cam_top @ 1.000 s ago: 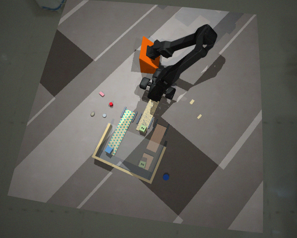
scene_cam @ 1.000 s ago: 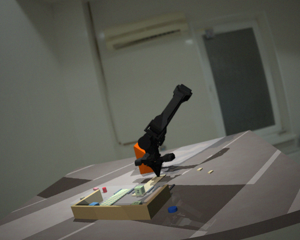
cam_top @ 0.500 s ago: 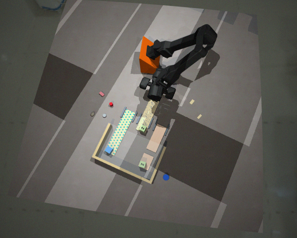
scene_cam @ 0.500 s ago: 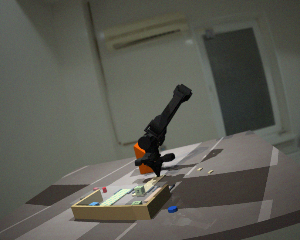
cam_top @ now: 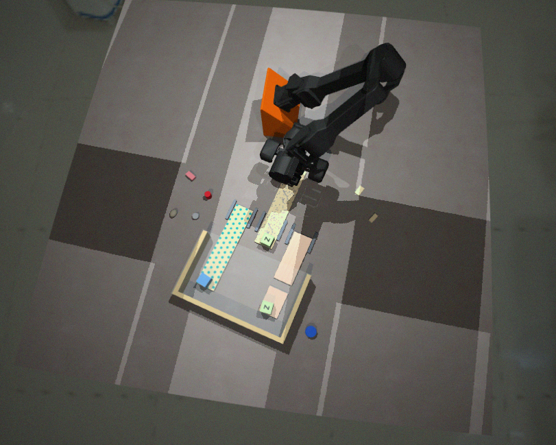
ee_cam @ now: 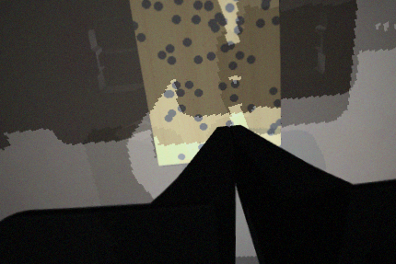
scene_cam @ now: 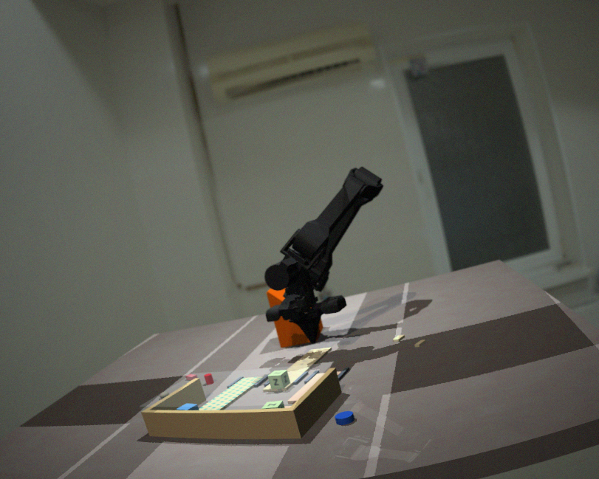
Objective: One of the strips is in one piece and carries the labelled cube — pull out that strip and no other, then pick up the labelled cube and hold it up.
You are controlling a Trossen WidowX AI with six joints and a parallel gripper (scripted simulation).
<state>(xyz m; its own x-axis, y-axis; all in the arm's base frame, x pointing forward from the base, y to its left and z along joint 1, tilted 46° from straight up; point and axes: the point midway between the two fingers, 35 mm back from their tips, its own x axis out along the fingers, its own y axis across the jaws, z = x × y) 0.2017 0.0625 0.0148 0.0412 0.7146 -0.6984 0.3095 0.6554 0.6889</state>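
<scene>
The speckled yellow strip is in one piece and carries a green cube marked Z, on the arm's side of the tray's see-through cover. My gripper is shut, its tips over the strip's near end with nothing seen between them; the top view hides the tips. The plain peach strip is in two pieces; its separate far piece carries another green Z cube. The teal-dotted strip carries a blue cube.
A low wooden wall encloses three sides. Slate rails flank the strips. A red cylinder and pink block lie left, a blue disc beyond the wall, a pale yellow piece right.
</scene>
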